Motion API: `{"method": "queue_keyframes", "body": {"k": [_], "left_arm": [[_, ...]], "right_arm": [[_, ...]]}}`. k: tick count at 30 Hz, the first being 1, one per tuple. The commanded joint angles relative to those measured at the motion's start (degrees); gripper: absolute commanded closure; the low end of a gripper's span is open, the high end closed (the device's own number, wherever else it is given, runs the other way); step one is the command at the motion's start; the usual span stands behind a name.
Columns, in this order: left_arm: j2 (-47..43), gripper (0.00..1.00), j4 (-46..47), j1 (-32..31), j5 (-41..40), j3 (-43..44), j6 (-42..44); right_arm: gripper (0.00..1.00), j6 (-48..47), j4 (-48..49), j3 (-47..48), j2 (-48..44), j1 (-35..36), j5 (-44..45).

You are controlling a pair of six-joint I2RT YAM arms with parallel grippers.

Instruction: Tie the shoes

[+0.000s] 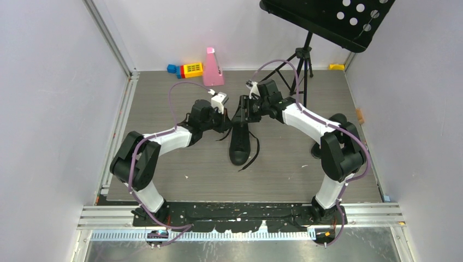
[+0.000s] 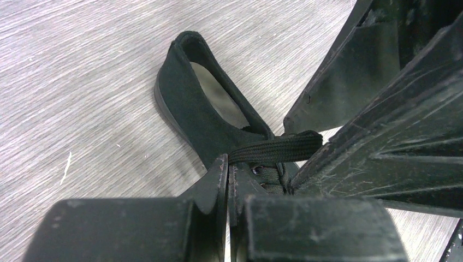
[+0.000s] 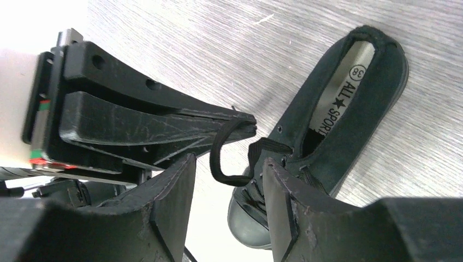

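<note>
One black canvas shoe [image 1: 239, 143] lies mid-table, toe toward the arm bases, with loose lace ends [image 1: 253, 154] trailing by its right side. My left gripper [image 1: 227, 119] sits at the shoe's left by the eyelets. In the left wrist view it [image 2: 228, 165] is shut on a flat black lace [image 2: 275, 146] held in a slack loop above the shoe. My right gripper [image 1: 248, 109] is over the laces. In the right wrist view it [image 3: 229, 183] is open, and the lace loop [image 3: 218, 164] hangs between its fingers, held by the left gripper's tip [image 3: 248, 121]. The shoe's insole [image 3: 338, 87] shows.
A black music stand [image 1: 327, 19] on a tripod [image 1: 299, 63] stands at the back right. A pink wedge-shaped object [image 1: 212, 68] and coloured blocks [image 1: 188, 69] lie at the back. A small yellow item [image 1: 337, 66] is in the back right corner. Walls close both sides.
</note>
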Motion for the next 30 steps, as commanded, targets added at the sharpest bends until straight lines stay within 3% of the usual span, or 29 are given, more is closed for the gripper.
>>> {"method": "queue_keyframes", "body": {"k": [1, 13, 19, 22, 27, 30], "left_arm": [[-1.82, 1.00, 1.16, -0.10, 1.13, 1.38, 0.81], [-2.75, 1.00, 1.29, -0.09, 1.26, 0.91, 0.81], [-2.87, 1.00, 1.42, -0.10, 1.39, 0.86, 0.81], [-2.81, 1.00, 1.40, -0.08, 1.35, 0.86, 0.81], [-2.59, 1.00, 1.26, -0.08, 1.30, 0.93, 0.73], [-2.87, 0.98, 1.07, -0.09, 0.56, 0.75, 0.81]], "right_arm": [[0.46, 1.94, -0.84, 4.20, -2.24, 0.83, 1.47], [0.61, 3.82, -4.44, 7.08, -0.65, 2.05, 3.24], [0.61, 1.34, -6.29, 7.60, -0.56, 2.58, 5.00], [0.70, 1.19, -6.87, 8.38, 0.10, 2.67, 5.01], [0.99, 1.44, -7.02, 9.05, -0.21, 2.78, 5.35], [1.00, 1.53, -7.28, 9.68, -0.47, 2.78, 5.41]]}}
